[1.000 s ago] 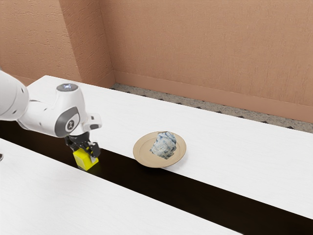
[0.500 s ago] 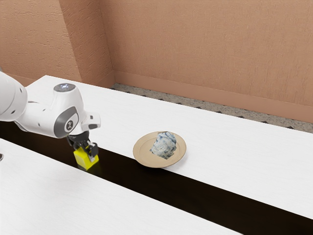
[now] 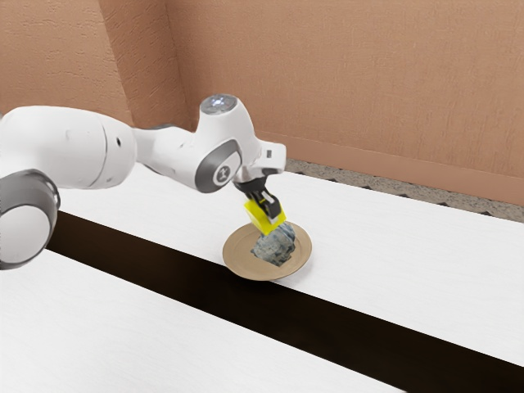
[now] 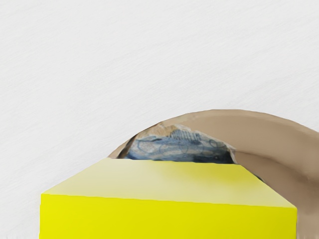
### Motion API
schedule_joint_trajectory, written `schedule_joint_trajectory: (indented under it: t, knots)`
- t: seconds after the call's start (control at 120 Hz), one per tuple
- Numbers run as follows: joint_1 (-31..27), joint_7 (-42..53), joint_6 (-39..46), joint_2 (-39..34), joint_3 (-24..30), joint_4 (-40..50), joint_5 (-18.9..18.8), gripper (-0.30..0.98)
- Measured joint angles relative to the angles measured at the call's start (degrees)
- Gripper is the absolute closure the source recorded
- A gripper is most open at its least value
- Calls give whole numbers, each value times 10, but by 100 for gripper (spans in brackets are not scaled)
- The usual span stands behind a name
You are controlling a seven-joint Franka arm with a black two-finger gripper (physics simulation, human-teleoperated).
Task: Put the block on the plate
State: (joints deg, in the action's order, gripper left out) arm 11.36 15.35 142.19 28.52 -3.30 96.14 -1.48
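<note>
Yellow block (image 3: 263, 218) is in the gripper (image 3: 268, 205), pinched between both fingers, held up off the table. Plate (image 3: 237, 258) lies below the gripper, with a blue-and-white lump (image 3: 277, 247) on it, roughly right under the block. Key relation: block over lump, so lowering probably needs a small shift toward bare plate, else it may tip or roll off. Gap between block and lump is hard to judge, maybe small. No obvious long axis, near cube. White table (image 3: 409, 286), dark strip (image 3: 327, 327) beside plate; tan wall (image 3: 368, 82), speckled floor (image 3: 327, 172) beyond.
</note>
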Motion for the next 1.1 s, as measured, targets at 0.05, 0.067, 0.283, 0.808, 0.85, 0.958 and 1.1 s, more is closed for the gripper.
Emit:
schedule_joint_trajectory:
  t: [0.05,0.067,0.283,0.808,0.85,0.958,1.1]
  knots:
    - [1,1,-14,-4,2,7,8,31]
    - [1,1,-19,-7,2,13,12,31]
    - [2,3,-55,-8,3,34,35,31]
    - [3,14,-75,5,1,-28,49,10]
    - [6,15,-82,-18,0,-28,48,9]
    - [11,11,-135,-115,-2,-16,34,6]
    - [31,-23,-265,-233,-42,-18,15,4]
